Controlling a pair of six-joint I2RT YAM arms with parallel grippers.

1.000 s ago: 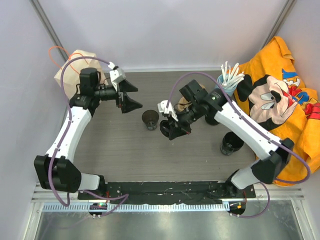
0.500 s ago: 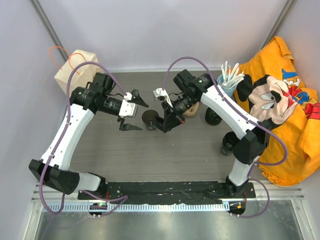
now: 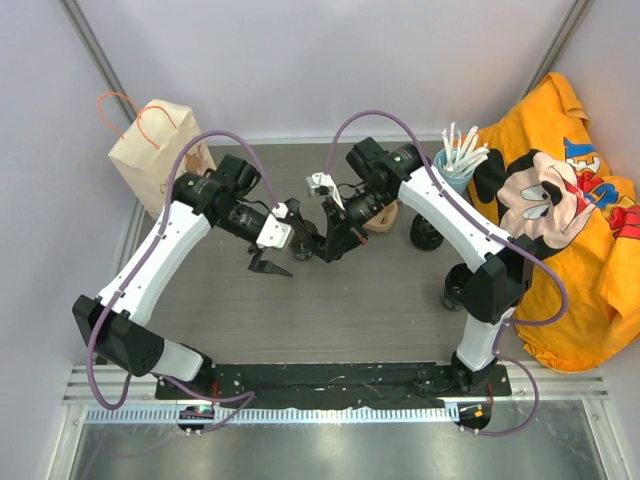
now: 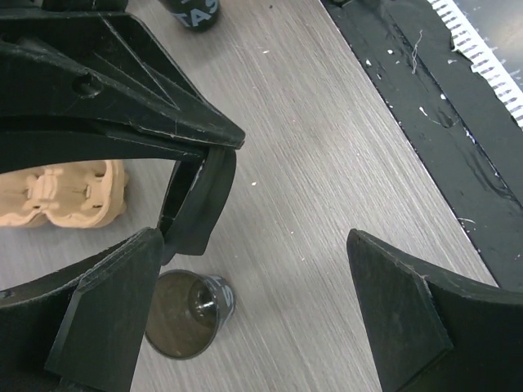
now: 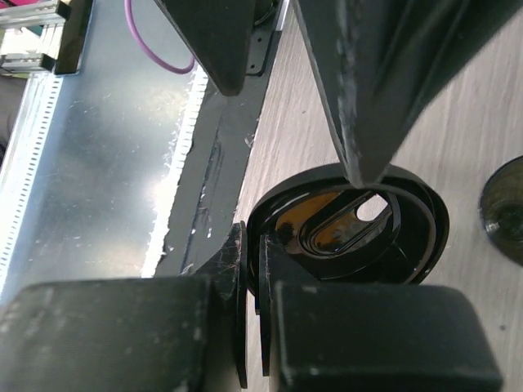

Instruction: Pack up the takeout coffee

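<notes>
takeout coffee (image 4: 189,314) sits below wide-apart left tool (image 4: 253,237); right tool (image 5: 252,245) clamps lid (image 5: 327,263) by its edge.

Three black cups: a small cup (image 4: 186,314) mid-bench, a second cup (image 3: 428,232) and a third cup (image 3: 453,293) toward the right edge. One lid (image 5: 417,237) (black, with a sip hole), one carrier (image 4: 65,196), one paper bag (image 3: 150,150), one blue cup (image 3: 445,165) of sticks, one orange cloth (image 3: 560,200). Two arms: left arm (image 3: 150,260), right arm (image 3: 450,225).

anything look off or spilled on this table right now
Only the orange cartoon cloth stands out: it lies crumpled along the table's right side. The small black cup stands upright; no spill visible.
</notes>
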